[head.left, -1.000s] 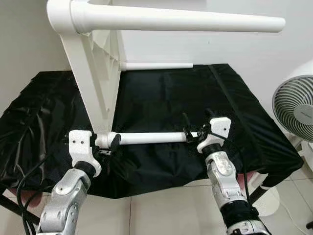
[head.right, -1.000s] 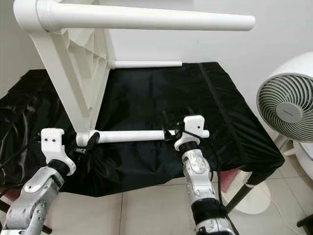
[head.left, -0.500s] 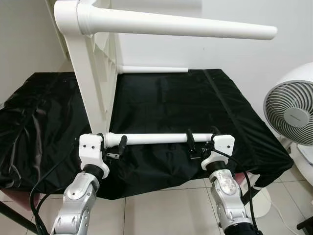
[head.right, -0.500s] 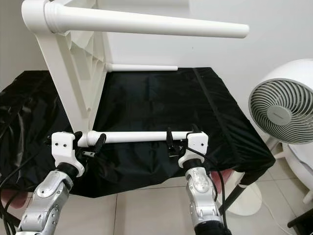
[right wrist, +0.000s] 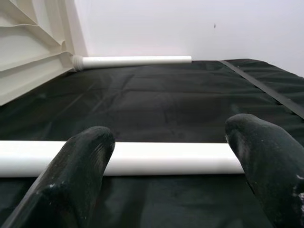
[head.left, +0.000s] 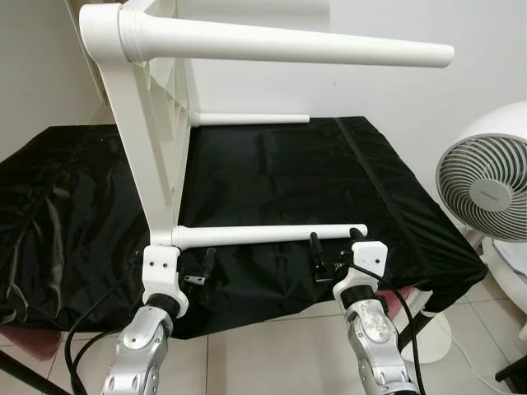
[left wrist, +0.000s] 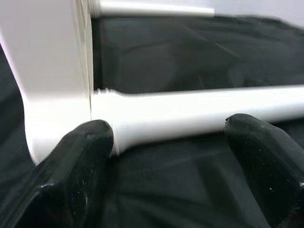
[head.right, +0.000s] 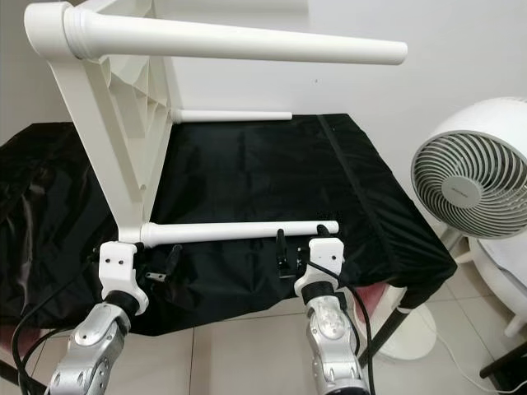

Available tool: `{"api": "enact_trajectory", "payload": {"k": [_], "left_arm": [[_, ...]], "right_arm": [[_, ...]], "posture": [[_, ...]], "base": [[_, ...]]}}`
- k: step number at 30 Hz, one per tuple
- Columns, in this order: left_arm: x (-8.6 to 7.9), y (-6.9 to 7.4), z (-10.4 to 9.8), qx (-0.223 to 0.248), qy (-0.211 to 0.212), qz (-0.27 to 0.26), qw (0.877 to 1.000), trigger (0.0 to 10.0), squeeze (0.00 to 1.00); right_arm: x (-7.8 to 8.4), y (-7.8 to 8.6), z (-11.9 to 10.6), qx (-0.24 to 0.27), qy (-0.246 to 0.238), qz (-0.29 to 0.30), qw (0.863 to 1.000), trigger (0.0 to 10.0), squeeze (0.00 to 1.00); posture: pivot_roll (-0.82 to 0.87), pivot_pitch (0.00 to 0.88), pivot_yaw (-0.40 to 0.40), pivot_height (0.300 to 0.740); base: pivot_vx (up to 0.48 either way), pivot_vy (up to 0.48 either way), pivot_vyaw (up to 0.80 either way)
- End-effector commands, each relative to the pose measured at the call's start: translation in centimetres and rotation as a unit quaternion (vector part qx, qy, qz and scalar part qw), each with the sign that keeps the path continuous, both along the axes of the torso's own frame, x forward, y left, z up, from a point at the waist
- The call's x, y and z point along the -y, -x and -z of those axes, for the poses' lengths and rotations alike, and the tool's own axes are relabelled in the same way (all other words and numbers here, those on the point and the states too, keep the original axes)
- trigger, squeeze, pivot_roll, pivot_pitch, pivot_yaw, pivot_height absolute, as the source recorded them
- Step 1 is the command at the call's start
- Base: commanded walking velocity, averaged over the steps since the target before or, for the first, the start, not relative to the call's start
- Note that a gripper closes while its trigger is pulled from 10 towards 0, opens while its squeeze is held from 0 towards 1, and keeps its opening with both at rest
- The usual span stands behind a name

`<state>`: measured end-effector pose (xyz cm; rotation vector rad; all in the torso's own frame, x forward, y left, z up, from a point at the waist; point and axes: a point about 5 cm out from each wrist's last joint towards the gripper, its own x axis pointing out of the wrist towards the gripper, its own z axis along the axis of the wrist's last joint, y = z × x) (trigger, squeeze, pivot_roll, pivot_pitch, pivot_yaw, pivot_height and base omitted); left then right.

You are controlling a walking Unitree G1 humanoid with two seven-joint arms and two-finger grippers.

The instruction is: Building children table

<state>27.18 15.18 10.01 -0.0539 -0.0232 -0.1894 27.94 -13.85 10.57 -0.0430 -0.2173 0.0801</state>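
The table is stood on edge so its legs lie level; both the left gripper and right gripper are spread just short of the lowest leg.

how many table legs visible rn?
3. One top leg juts out high on the upturned tabletop; one far leg lies low at the back of the black cloth; one near leg lies just ahead of both tools. A fourth may be hidden.
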Motion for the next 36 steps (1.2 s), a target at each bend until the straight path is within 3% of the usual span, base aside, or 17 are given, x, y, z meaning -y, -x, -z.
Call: {"api": "enact_trajectory", "payload": {"k": [1,5,13,26,34,36], "left_arm": [[-0.4,-0.1,0.0,0.003,0.003,-0.024,1.000,10.0,0.00],[-0.9,-0.7,0.3,-0.013,0.039,-0.049,0.998,10.0,0.00],[-0.2,-1.4,0.5,-0.027,0.054,-0.032,0.998,10.0,0.00],[-0.1,-3.6,0.0,-0.023,0.021,-0.037,0.999,10.0,0.00],[0.2,-3.6,-0.7,-0.010,0.018,-0.030,0.999,10.0,0.00],[0.5,-2.8,-1.2,0.004,0.006,-0.004,1.000,10.0,0.00]], "right_arm": [[-0.2,-0.2,0.0,-0.004,0.000,-0.001,1.000,10.0,0.00],[-0.6,-0.2,0.0,-0.007,0.001,0.002,1.000,10.0,0.00],[0.0,-0.9,0.1,-0.025,0.014,0.028,0.999,10.0,0.00],[-0.1,-2.2,-0.7,-0.010,0.017,0.007,1.000,10.0,0.00],[-0.1,-2.7,-1.4,0.001,0.021,0.004,1.000,10.0,0.00],[0.1,-2.9,-1.7,0.002,0.023,-0.001,1.000,10.0,0.00]], "posture": [[0.03,0.000,0.048,0.740],[0.03,0.000,0.037,0.740],[0.02,0.000,0.043,0.740],[0.03,0.000,0.027,0.740],[0.04,0.000,0.010,0.740],[0.05,0.000,-0.030,0.740]], "base": [[0.000,0.000,0.00],[0.000,0.000,0.00],[0.000,0.000,0.00],[0.000,0.000,0.00],[0.000,0.000,0.00],[0.000,0.000,0.00]]}}
